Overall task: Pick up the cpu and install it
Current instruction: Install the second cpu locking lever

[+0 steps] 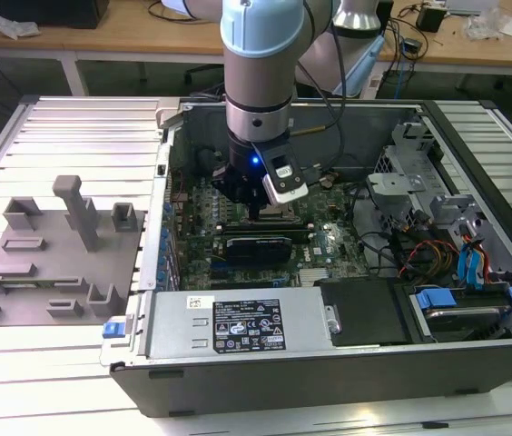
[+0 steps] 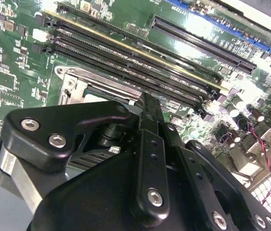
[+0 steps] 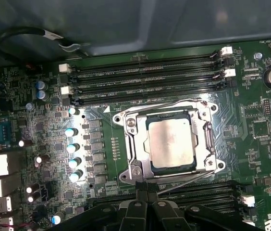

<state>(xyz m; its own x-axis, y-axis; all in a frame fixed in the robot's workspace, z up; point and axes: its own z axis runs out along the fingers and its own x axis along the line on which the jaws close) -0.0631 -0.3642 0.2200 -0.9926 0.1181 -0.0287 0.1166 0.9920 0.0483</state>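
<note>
1. Ribbed metal bench point(image 1: 56, 136) carries an open computer case point(image 1: 329, 363) lying on its side, with a grey holder plate point(image 1: 52, 263) beside it toward the exterior view's left. Wooden desks run along the back of the room.

2. Arm point(image 1: 260, 54) stands upright over the green motherboard point(image 1: 329, 241), with the gripper point(image 1: 254, 204) low, just above the board near the socket.

3. Location of the cpu point(image 3: 170, 143): it lies flat inside the metal socket frame point(image 3: 134, 166), silver top facing up, sides squared with the frame. Judged seated in the socket; the frame around it looks unlatched, though I cannot be sure.

4. Key relation: in the first wrist view the chip sits just ahead of the fingertips point(image 3: 142, 192), apart from them, with nothing between. Being square, it has no long axis to speak of.

5. Gripper state: fingers drawn narrow, tips together or nearly so, holding nothing.

6. View differences: the first wrist view gives the chip's face plainly. In the second wrist view the gripper point(image 2: 147, 103) body covers most of the socket, leaving a corner of the frame point(image 2: 75, 86) and the memory slots point(image 2: 140, 62) beyond.
</note>
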